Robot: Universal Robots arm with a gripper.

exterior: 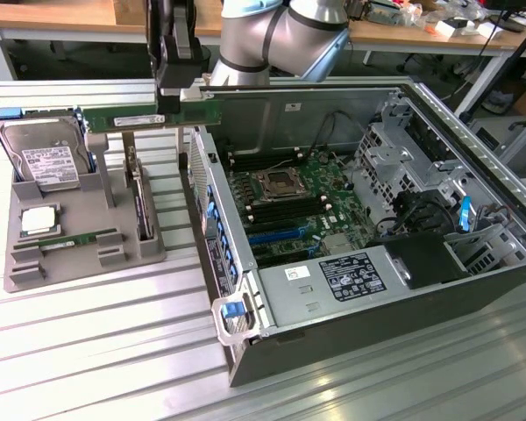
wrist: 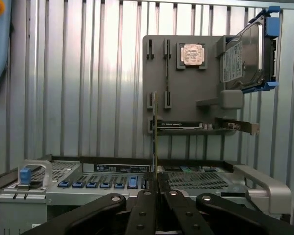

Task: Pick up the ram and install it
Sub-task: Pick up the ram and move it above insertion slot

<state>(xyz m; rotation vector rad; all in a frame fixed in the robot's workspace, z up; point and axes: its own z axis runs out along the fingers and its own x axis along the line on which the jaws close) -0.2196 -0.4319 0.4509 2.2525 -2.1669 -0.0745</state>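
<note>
gripper (exterior: 174, 103): shut tight on the ram (exterior: 123, 118), pinching it near its middle, up high near the gap between the grey tray (exterior: 66, 270) and the computer case
ram: in the air, lying long and level, touching nothing but the gripper; one end over the grey tray, the other end sticking out past the tray's side toward the computer case (exterior: 359, 338)
ram in the wrist view: seen from its thin edge, a skinny line between the two black fingers (wrist: 143, 208), with the grey tray far behind it
other ram (exterior: 70, 239): resting in a slot close to the near edge of the grey tray
silver chip (exterior: 37, 219): sitting in its little nest on the grey tray, just behind the other ram
hard drive (exterior: 44, 158): leaning at the far corner of the grey tray
big card (exterior: 140, 206): standing up along the tray's side nearest the computer case
computer case: open, right beside the grey tray, green board (exterior: 289, 197) showing inside
</note>
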